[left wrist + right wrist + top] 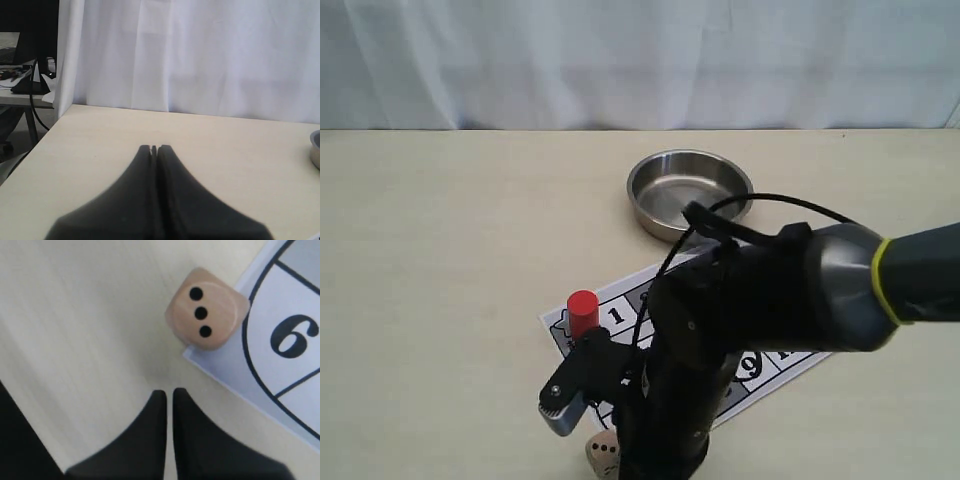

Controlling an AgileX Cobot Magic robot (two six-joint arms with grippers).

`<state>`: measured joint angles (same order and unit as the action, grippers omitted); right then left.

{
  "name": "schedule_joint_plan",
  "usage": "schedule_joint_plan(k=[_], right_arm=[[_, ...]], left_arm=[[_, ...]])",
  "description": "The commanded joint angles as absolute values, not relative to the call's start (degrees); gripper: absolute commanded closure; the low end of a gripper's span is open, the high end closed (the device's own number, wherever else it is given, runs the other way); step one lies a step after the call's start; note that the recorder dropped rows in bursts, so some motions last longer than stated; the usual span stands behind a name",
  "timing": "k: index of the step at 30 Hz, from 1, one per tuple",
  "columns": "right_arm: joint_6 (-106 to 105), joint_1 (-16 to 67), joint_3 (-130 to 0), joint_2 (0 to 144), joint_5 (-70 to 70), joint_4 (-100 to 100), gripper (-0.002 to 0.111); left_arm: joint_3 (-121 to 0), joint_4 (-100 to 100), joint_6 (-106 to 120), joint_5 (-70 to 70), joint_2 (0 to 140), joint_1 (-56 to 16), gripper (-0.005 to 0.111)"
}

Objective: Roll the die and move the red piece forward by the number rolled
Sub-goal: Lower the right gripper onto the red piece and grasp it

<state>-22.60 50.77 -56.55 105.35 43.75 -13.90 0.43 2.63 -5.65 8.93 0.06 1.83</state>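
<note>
The pale wooden die (206,308) lies on the table with one corner over the edge of the numbered board (300,385), close to square 6, and shows three pips on top. My right gripper (169,392) hangs above bare table just short of the die, shut with only a thin slit and nothing in it. From outside, the die (603,455) sits at the bottom edge beside my right arm (750,300). The red piece (582,312) stands upright at the board's (625,295) left end, next to square 1. My left gripper (154,148) is shut and empty over bare table.
A steel bowl (688,192) stands behind the board, and its rim (315,147) shows at the edge of the left wrist view. My right arm covers most of the board's middle. A white curtain hangs behind the table.
</note>
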Motion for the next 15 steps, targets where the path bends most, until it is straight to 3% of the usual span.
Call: schedule_joint_plan(k=[1,9,15], right_arm=[[-14.74,50.69,-60.09,102.92,50.35,-5.80,0.104],[6.71,50.69,-63.02,100.08,44.74,15.18,0.102],[7.34,50.69,-63.13,100.28,35.10,13.81,0.064]], left_arm=[[0.00,2.54,-5.76,8.23,0.00,1.36,0.107],[0.00,2.54,-5.76,8.23,0.00,1.36,0.107],[0.00,2.54,-5.76,8.23,0.00,1.36,0.107]])
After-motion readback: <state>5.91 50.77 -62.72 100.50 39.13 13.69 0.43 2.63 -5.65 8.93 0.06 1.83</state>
